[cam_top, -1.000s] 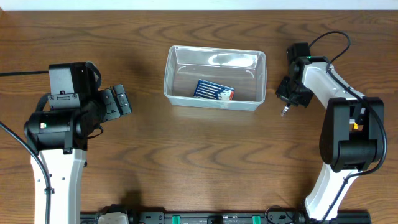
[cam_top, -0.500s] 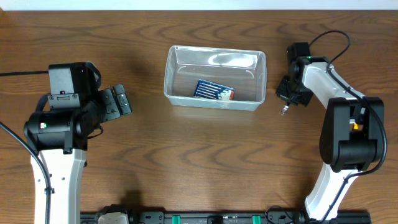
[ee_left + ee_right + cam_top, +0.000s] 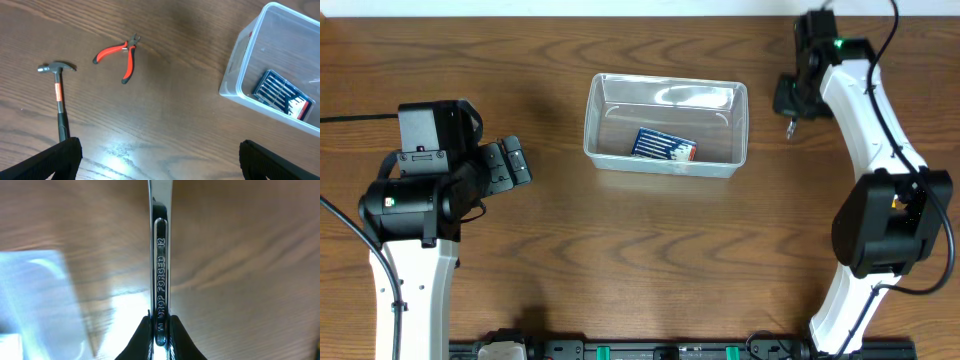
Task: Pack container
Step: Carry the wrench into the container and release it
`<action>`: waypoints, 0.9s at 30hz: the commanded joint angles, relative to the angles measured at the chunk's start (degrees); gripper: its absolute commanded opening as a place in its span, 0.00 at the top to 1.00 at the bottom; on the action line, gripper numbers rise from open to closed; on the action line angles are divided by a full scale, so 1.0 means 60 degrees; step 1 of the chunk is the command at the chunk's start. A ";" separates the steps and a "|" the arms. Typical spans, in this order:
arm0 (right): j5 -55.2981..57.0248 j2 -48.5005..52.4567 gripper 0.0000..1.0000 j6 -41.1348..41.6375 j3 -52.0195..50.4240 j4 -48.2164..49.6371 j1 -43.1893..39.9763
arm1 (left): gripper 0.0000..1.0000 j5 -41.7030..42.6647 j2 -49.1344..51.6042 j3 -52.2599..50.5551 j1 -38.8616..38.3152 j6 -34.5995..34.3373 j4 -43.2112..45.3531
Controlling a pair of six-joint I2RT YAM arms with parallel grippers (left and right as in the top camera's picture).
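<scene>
While the right gripper (image 3: 160,325) is pinching a steel wrench (image 3: 160,255) by its shank and the left gripper (image 3: 162,160) is hanging spread wide, the container (image 3: 592,125) is sitting in the middle of the table (image 3: 640,260) between them, looking light, thin-walled and slippery, its rolled rim likely offering the firmest hold.

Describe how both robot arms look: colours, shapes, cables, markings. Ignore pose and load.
Both arms have white links and bulky black joint housings. The left arm shows a green light; the right arm a green light and black looping cable.
</scene>
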 commanded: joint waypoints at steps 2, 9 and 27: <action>-0.0168 -0.0605 0.99 -0.3271 0.1803 -0.0554 0.0809 | 0.02 -0.0113 -0.0124 0.0153 0.0033 0.0055 -0.0018; -0.1067 -0.0561 0.99 -0.8768 0.2721 -0.0940 0.2477 | 0.02 -0.0109 -0.0124 0.0153 0.0033 0.0055 -0.0018; -0.2911 0.2750 0.99 -1.1857 0.2200 -0.1497 0.3253 | 0.02 -0.0113 -0.0124 0.0153 0.0033 0.0055 -0.0015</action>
